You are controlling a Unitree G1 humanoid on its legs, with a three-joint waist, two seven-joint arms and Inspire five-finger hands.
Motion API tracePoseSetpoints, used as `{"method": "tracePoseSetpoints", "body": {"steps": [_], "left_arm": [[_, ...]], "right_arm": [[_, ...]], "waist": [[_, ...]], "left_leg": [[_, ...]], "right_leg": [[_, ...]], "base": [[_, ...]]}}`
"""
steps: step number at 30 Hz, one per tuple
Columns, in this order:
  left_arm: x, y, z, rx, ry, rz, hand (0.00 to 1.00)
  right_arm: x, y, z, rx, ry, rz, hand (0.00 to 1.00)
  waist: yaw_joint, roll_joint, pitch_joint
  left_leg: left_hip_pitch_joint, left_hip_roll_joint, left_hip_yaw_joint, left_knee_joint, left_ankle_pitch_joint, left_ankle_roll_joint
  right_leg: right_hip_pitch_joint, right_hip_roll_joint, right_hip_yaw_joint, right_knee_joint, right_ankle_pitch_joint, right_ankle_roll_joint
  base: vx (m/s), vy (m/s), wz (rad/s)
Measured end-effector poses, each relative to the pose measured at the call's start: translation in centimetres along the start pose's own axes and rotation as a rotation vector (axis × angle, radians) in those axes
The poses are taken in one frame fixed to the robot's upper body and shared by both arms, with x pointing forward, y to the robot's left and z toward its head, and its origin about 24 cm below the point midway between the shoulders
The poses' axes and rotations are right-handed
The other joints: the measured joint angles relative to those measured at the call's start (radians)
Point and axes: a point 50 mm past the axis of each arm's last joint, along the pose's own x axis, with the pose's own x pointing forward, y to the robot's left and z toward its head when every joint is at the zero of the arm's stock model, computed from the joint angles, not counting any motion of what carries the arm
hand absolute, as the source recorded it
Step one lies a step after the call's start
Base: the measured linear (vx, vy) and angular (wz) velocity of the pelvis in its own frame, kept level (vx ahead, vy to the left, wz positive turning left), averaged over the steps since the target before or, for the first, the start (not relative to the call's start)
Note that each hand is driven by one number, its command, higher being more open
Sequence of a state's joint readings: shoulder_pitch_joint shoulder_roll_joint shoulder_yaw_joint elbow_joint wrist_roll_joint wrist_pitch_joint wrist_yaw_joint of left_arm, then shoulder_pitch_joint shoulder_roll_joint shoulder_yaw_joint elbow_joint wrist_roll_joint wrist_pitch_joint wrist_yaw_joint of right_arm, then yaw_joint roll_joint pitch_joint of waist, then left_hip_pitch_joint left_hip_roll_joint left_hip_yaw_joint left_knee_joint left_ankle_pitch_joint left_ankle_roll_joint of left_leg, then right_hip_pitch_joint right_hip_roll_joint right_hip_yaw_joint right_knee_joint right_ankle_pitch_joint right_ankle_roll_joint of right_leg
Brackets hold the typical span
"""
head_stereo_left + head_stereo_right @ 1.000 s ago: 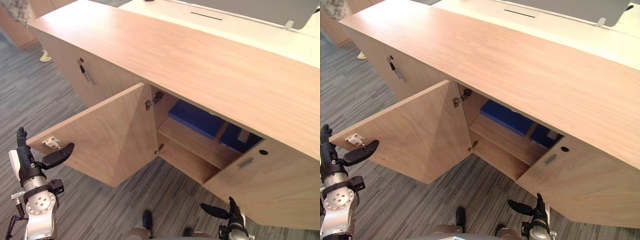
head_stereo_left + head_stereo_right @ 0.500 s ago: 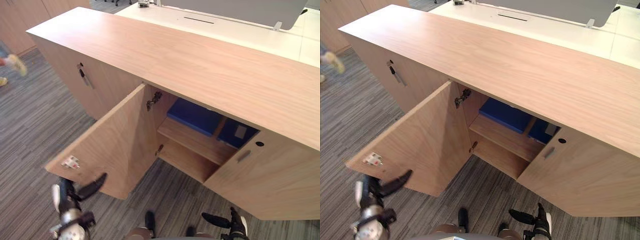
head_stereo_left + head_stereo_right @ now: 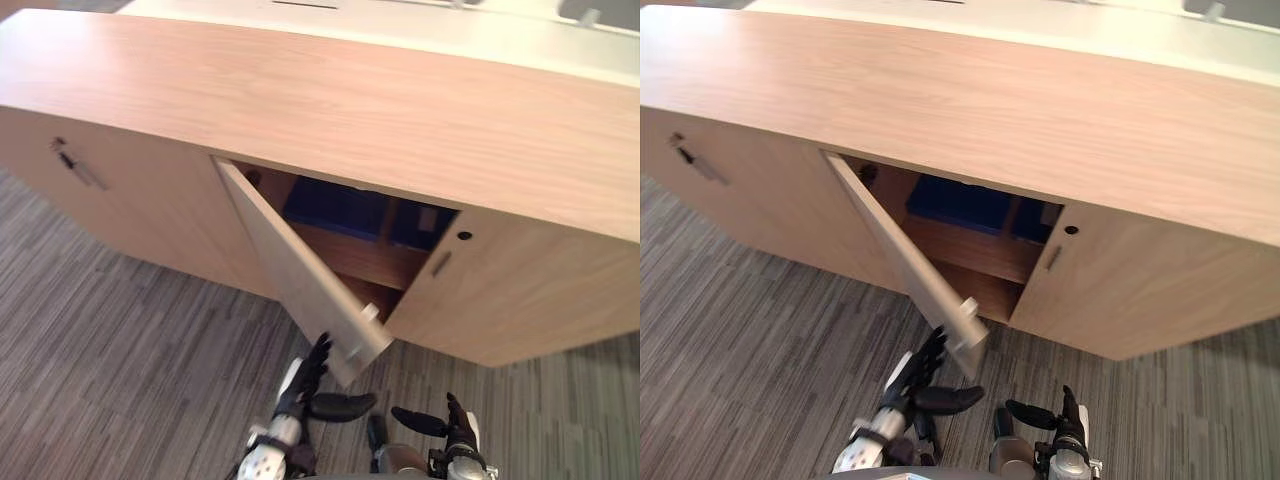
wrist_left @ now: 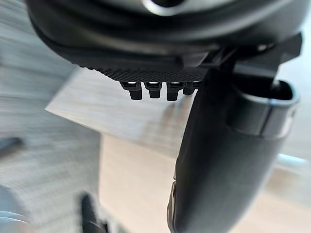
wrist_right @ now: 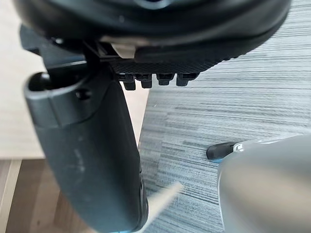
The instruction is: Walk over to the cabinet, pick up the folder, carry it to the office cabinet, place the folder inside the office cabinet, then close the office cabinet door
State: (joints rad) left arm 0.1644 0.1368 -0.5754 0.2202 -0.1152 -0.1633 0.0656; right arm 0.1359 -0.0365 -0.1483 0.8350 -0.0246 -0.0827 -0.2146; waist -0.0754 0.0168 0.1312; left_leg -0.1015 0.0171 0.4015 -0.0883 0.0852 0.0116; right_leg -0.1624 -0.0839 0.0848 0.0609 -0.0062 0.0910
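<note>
Down at the near edge, the left hand (image 3: 298,388) is reaching up over the grey striped carpet (image 3: 120,360). Its fingers (image 3: 318,352) are stretched out straight and its thumb is pointing off to the side, so it is open and gripping nothing. The fingertips are sitting just beside the lower free corner of the cabinet door (image 3: 290,265), on its outer face. Whether they are actually touching the wood is too close to call.

Beside it the right hand (image 3: 455,432) is hanging low over the carpet, also open, with fingers straight and thumb out, and nothing is in it either.

Moving up, the door is standing partly open and showing edge-on, with a small pale catch (image 3: 368,312) near its free end. The neighbouring door (image 3: 520,290) on the right is shut, showing a slim handle (image 3: 440,264) and a dark round hole (image 3: 464,236).

Through the gap, the blue folder (image 3: 335,208) is lying flat on the shelf (image 3: 365,258) inside the cabinet, towards the shelf's left end. Another blue item (image 3: 425,222) is sitting past a divider towards the right end.

Further left, a closed door is carrying a key (image 3: 72,168). Above it all the long wooden cabinet top (image 3: 330,100) is stretching across, with a white desk (image 3: 400,25) lying behind it.
</note>
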Motion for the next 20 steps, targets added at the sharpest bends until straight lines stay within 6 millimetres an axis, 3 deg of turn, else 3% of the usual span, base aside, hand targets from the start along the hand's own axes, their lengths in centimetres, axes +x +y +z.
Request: {"method": "tracePoseSetpoints", "body": {"steps": [1, 3, 5, 7, 8, 9, 14, 17, 20], "left_arm": [[1.6, 0.1, 1.4, 0.06, -0.048, -0.027, 1.0], [2.5, 0.5, 2.3, 0.104, -0.076, -0.019, 1.0], [3.6, 2.6, 3.4, 0.139, -0.098, 0.052, 1.0], [4.1, 6.4, 4.2, 0.203, -0.101, 0.211, 1.0], [3.9, 11.8, 5.9, 0.234, -0.11, 0.459, 1.0], [3.6, 12.7, 6.0, 0.232, -0.111, 0.5, 1.0], [2.8, 13.9, 5.4, 0.22, -0.086, 0.567, 1.0], [2.0, 14.1, 4.2, 0.207, -0.044, 0.578, 1.0], [0.1, 14.1, 1.5, 0.173, 0.044, 0.581, 1.0]], "right_arm": [[0.1, 0.2, 0.2, -0.002, -0.005, 0.006, 1.0], [0.1, 0.4, 0.4, -0.004, -0.01, 0.012, 1.0], [0.2, 0.6, 0.7, -0.011, -0.02, 0.02, 1.0], [0.3, 0.7, 1.0, -0.01, -0.026, 0.022, 1.0], [0.5, -0.1, 1.0, 0.0, -0.021, 0.001, 1.0], [0.5, -0.5, 0.8, -0.007, -0.011, -0.006, 1.0], [0.3, -2.3, -1.3, -0.002, 0.077, -0.046, 1.0], [-0.1, -2.9, -2.5, 0.025, 0.126, -0.062, 1.0], [-0.3, -3.1, -3.0, 0.037, 0.14, -0.07, 1.0]], "waist": [[-0.016, 0.0, 0.0], [-0.033, 0.001, 0.0], [-0.052, 0.001, 0.0], [-0.08, 0.002, 0.0], [-0.103, 0.008, 0.003], [-0.105, 0.011, 0.004], [-0.105, 0.034, 0.014], [-0.104, 0.04, 0.014], [-0.103, 0.04, 0.013]], "left_leg": [[0.007, -0.002, 0.023, 0.0, 0.0, 0.004], [0.012, -0.004, 0.031, 0.0, -0.003, 0.005], [0.025, -0.004, 0.062, 0.0, -0.012, 0.005], [0.045, -0.003, 0.077, 0.0, -0.018, 0.0], [0.059, 0.002, 0.081, 0.0, -0.024, -0.01], [0.062, 0.003, 0.081, 0.0, -0.024, -0.01], [0.072, 0.005, 0.072, -0.002, -0.028, -0.016], [0.084, 0.009, 0.067, -0.005, -0.029, -0.018], [0.093, 0.015, 0.064, -0.005, -0.033, -0.023]], "right_leg": [[0.001, 0.001, 0.027, -0.014, 0.015, 0.002], [0.001, 0.003, 0.048, -0.025, 0.025, 0.003], [0.001, 0.007, 0.09, -0.039, 0.04, 0.006], [0.001, 0.011, 0.135, -0.045, 0.052, 0.008], [0.004, 0.014, 0.156, -0.049, 0.065, 0.006], [0.007, 0.014, 0.156, -0.053, 0.069, 0.005], [0.026, 0.013, 0.132, -0.072, 0.072, -0.008], [0.045, 0.013, 0.125, -0.083, 0.07, -0.016], [0.06, 0.017, 0.121, -0.096, 0.068, -0.019]], "base": [[0.08, 0.023, -0.57], [0.07, 0.001, -0.49], [0.07, -0.014, -0.68], [0.0, -0.053, -0.75], [-0.06, -0.09, -0.52], [-0.09, -0.091, -0.28], [-0.04, -0.041, 0.06], [-0.01, -0.04, 0.03], [0.01, -0.021, 0.01]]}}
